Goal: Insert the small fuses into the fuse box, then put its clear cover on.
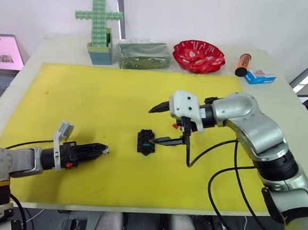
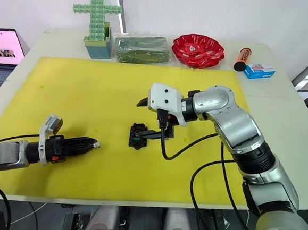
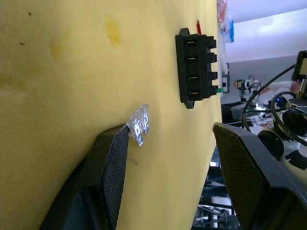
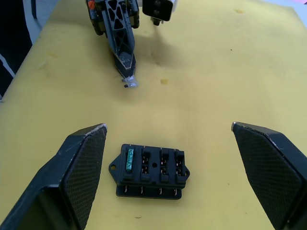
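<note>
Now I see the fuse box [image 4: 151, 171] lying flat on the yellow mat [image 1: 91, 99], near the middle. One green fuse [image 4: 129, 159] sits in an end slot. My right end effector [image 1: 154, 125] hangs over the box with its fingers spread wide, holding nothing. My left end effector [image 3: 175, 141] is well apart from the box, low over the mat, fingers open too. A small clear fuse [image 3: 139, 124] touches the tip of one left finger [image 3: 112, 163]; the other finger is off it.
</note>
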`<state>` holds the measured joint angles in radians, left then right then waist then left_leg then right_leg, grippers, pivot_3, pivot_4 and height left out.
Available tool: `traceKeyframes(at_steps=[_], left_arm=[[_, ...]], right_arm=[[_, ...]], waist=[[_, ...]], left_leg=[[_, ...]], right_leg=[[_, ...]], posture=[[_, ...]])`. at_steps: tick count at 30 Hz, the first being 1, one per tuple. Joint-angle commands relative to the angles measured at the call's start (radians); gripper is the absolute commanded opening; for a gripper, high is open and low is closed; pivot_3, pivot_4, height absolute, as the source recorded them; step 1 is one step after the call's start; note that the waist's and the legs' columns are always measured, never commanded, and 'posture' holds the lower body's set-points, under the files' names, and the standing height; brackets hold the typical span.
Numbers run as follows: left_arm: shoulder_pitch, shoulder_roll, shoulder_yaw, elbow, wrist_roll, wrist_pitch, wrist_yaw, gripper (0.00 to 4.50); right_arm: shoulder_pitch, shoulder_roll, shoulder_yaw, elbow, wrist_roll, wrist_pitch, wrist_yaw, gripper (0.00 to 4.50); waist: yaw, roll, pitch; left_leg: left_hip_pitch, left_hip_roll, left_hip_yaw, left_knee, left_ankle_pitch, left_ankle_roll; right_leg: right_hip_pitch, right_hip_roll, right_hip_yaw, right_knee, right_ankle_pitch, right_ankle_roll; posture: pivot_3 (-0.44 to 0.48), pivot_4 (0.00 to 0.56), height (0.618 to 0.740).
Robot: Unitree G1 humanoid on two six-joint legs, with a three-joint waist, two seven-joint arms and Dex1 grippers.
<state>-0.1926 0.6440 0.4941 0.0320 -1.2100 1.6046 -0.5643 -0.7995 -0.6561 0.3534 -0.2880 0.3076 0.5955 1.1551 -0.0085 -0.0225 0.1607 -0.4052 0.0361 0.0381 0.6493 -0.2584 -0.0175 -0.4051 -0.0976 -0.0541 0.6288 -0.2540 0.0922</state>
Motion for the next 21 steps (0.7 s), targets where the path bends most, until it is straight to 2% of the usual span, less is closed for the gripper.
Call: traceKeyframes(at_steps=[1,7,10,17,21], left_arm=[[-0.003,-0.011,0.001,-0.008,0.017,-0.012,0.022,2.94],[0.007,-0.025,-0.010,-0.023,0.026,-0.024,0.029,2.94],[0.021,-0.020,-0.024,-0.038,0.036,-0.036,0.024,2.00],[0.045,-0.008,-0.051,-0.042,0.069,-0.068,0.007,2.00],[0.063,0.009,-0.066,-0.054,0.079,-0.087,-0.019,1.05]], right_arm=[[-0.024,-0.002,-0.024,-0.008,-0.005,-0.017,0.002,4.50],[-0.020,0.000,-0.023,-0.010,-0.010,-0.018,0.003,4.50],[-0.019,-0.001,-0.022,-0.011,-0.013,-0.018,0.004,4.50],[-0.018,0.001,-0.022,-0.013,-0.012,-0.018,0.003,4.50],[-0.017,0.002,-0.020,-0.014,-0.014,-0.019,0.002,4.50]], waist=[[0.000,0.000,0.000],[0.002,0.000,0.000],[0.001,0.000,0.000],[0.000,0.000,0.000],[-0.002,0.000,0.000]], left_leg=[[0.000,0.000,0.000,0.000,0.000,0.000],[0.000,0.000,-0.002,0.000,0.000,0.000],[0.000,-0.001,-0.002,0.000,0.000,0.000],[0.000,-0.001,-0.002,-0.001,0.000,0.000],[0.000,-0.001,-0.002,-0.001,0.000,0.000]], right_leg=[[0.000,0.000,0.000,0.000,0.000,0.000],[0.000,0.000,0.000,0.000,0.000,0.000],[0.000,-0.001,0.000,0.000,0.000,0.000],[0.000,-0.001,0.000,0.000,0.000,0.000],[0.000,-0.001,0.000,-0.001,0.000,0.000]], posture=[[0.000,0.150,0.740],[0.000,0.150,0.740],[0.000,0.150,0.740],[0.000,0.150,0.740],[0.000,0.150,0.740]])
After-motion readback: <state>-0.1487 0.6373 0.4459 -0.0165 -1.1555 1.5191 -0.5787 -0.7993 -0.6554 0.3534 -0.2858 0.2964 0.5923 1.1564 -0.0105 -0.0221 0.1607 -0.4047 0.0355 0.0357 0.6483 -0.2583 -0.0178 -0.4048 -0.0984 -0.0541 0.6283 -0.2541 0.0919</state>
